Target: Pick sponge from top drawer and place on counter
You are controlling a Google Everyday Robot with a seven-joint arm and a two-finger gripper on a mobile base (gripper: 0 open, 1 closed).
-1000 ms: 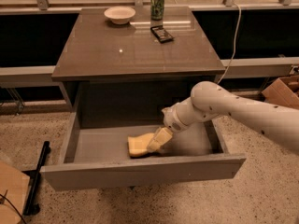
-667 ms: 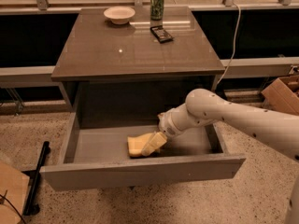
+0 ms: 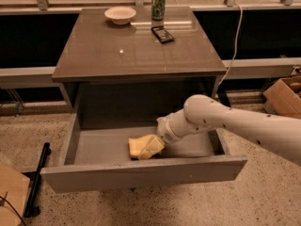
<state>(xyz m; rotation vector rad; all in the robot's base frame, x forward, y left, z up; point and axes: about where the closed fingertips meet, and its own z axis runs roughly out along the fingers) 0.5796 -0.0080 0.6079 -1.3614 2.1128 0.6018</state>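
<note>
The top drawer (image 3: 141, 173) is pulled open below the counter (image 3: 117, 48). The pale yellow sponge (image 3: 134, 146) lies on the drawer floor near the middle, close to the front panel. My gripper (image 3: 150, 148) reaches down into the drawer from the right. It is right at the sponge's right side and covers part of it. The white arm (image 3: 235, 124) crosses over the drawer's right side wall.
On the counter's far side stand a white bowl (image 3: 120, 14), a green can (image 3: 158, 5) and a dark flat device (image 3: 162, 34). A cardboard box (image 3: 286, 95) sits on the floor at right. A black bar (image 3: 36, 180) lies on the floor at left.
My arm has swung a little to the left inside the drawer, and the gripper has closed in on the sponge. The sponge has stayed in about the same place.
</note>
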